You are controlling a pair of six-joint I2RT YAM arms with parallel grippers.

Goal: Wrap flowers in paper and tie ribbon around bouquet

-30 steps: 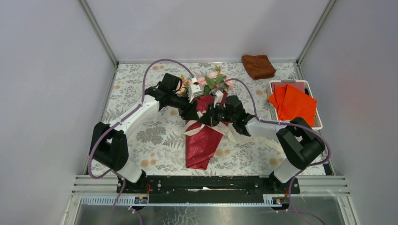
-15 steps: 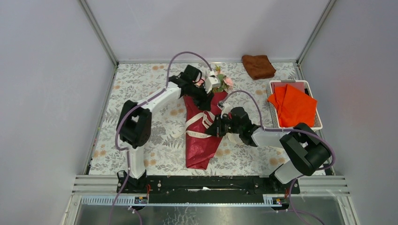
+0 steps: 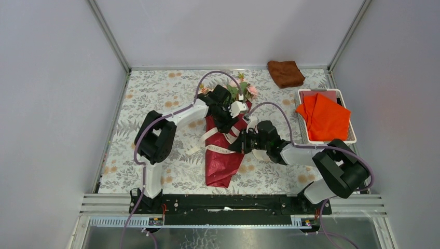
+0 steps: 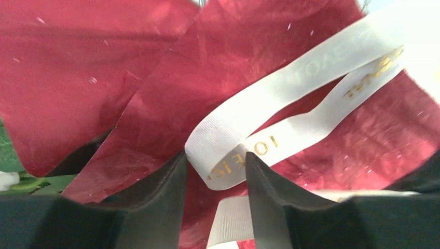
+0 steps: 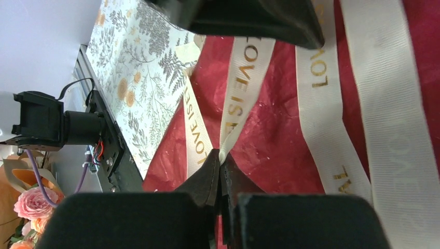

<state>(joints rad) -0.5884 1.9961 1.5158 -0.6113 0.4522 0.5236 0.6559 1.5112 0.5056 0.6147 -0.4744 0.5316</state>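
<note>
The bouquet lies in the middle of the table, its pink flowers (image 3: 243, 91) pointing to the far side and the dark red paper (image 3: 220, 166) wrapped round the stems. The cream ribbon (image 3: 218, 149) crosses the paper in several strands. My left gripper (image 4: 215, 162) hangs over the upper wrap (image 3: 227, 124), open, with a loop of ribbon (image 4: 223, 155) lying between its fingertips. My right gripper (image 5: 221, 158) is shut on a ribbon strand (image 5: 241, 83) printed with gold letters, just right of the wrap's middle (image 3: 241, 145).
A folded brown cloth (image 3: 286, 73) lies at the far right. A white basket (image 3: 319, 91) holding orange sheets (image 3: 324, 115) stands by the right wall. Both arms crowd over the bouquet. The black base rail (image 5: 106, 155) runs along the near table edge.
My left arm has come back from the flower end to the upper wrap, and its jaws have narrowed slightly. My right gripper stayed shut on the ribbon and shifted slightly to the right.
</note>
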